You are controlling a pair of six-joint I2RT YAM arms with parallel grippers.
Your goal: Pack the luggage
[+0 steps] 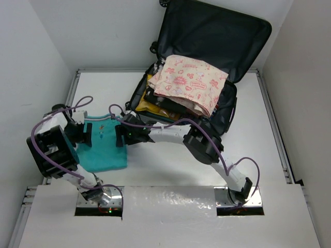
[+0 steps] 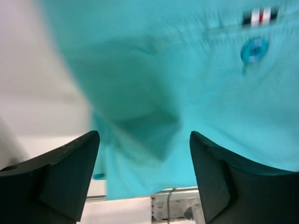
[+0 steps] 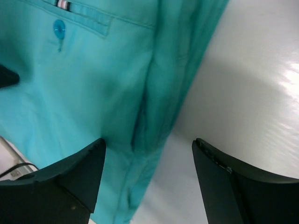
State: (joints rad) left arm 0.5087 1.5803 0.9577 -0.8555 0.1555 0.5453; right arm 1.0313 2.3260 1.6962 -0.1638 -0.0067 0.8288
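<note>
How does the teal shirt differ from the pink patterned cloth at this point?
The teal shirt is plain with a button; the pink patterned cloth is cream with pink print. The teal shirt lies on the table, outside the luggage; the pink patterned cloth tops the pile inside it. The open left hand and right hand are at the teal shirt, neither near the pink patterned cloth. Both are folded fabric.

Between the black left fingers [image 2: 60, 177] the shirt [image 2: 187, 84] is showing plain turquoise, with a matching button [image 2: 254, 50] and a tag [image 2: 259, 16] striped black, white and red. Beside the black right fingers [image 3: 233, 186] the tabletop [image 3: 252, 84] is gleaming white. Beyond them, the suitcase [image 1: 217, 31] is showing dark lining under a cream cloth [image 1: 189, 82] printed pink-red.
</note>
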